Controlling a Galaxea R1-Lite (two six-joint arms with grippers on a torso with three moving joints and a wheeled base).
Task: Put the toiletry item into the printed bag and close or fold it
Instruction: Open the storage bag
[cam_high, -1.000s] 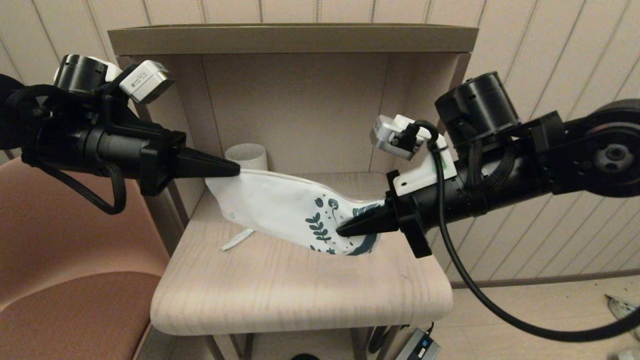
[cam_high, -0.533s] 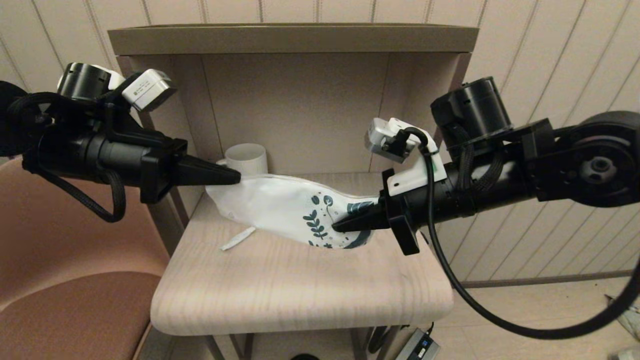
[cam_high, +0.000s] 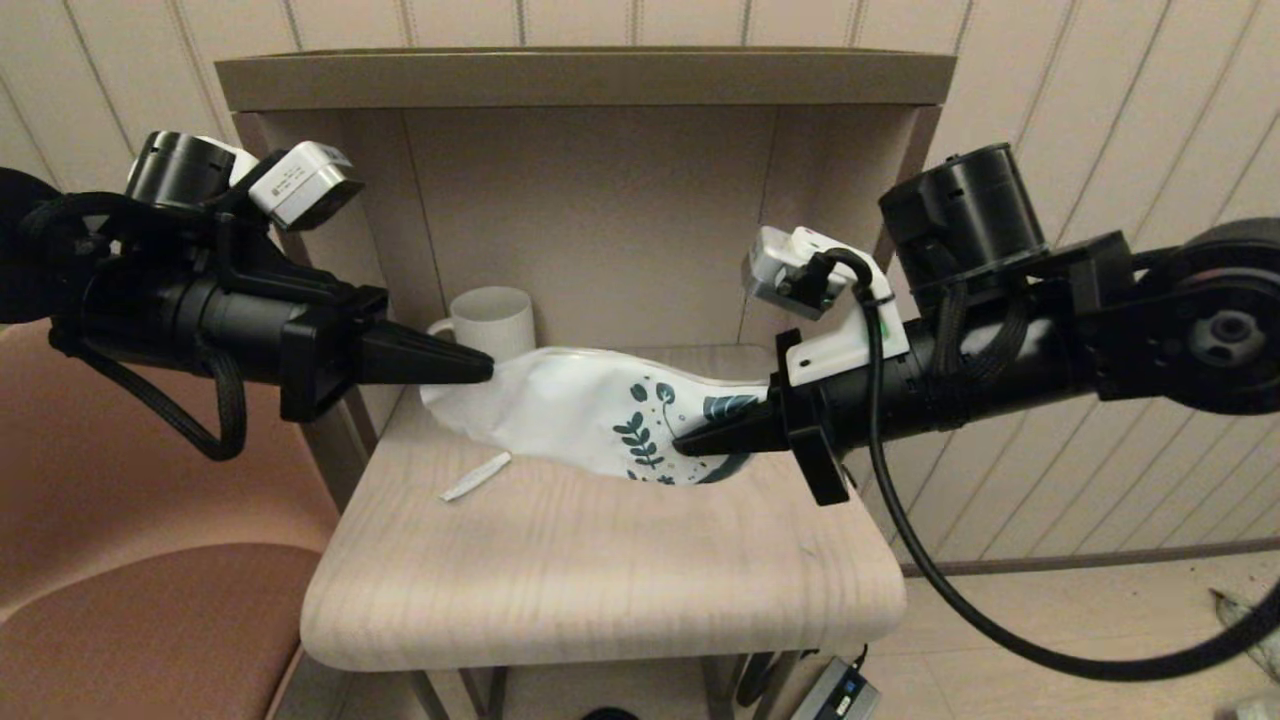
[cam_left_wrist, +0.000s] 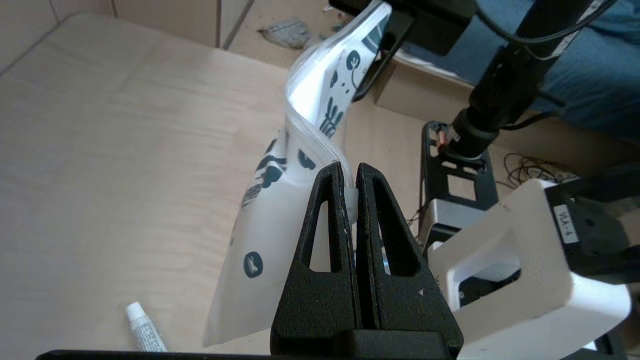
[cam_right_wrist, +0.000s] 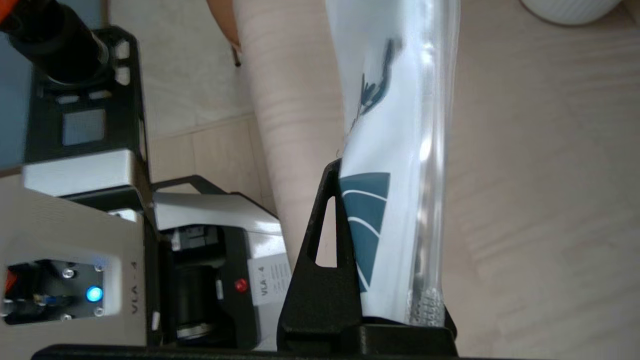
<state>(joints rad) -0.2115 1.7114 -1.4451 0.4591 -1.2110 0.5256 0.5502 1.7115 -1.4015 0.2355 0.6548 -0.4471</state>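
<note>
Since a second ago the bag (cam_high: 600, 415) has bunched shorter as both grippers drew together; left gripper (cam_high: 485, 369), jaws shut, pinches its plain end by the slider; right gripper (cam_high: 685, 445), jaws shut, clamps the leaf-printed end; the tube (cam_high: 477, 476) lies on the bench (cam_high: 600, 580) under the bag; "VLA-4" labels the wrist mount; a mug (cam_high: 490, 318) stands behind.

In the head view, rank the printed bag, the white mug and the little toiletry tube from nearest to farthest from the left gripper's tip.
From the left gripper:
1. Printed bag: its plain end is pinched in the fingertips, held above the table.
2. White mug: just behind the tip, at the back of the shelf.
3. Toiletry tube: lying on the table below the bag, toward the front.
</note>
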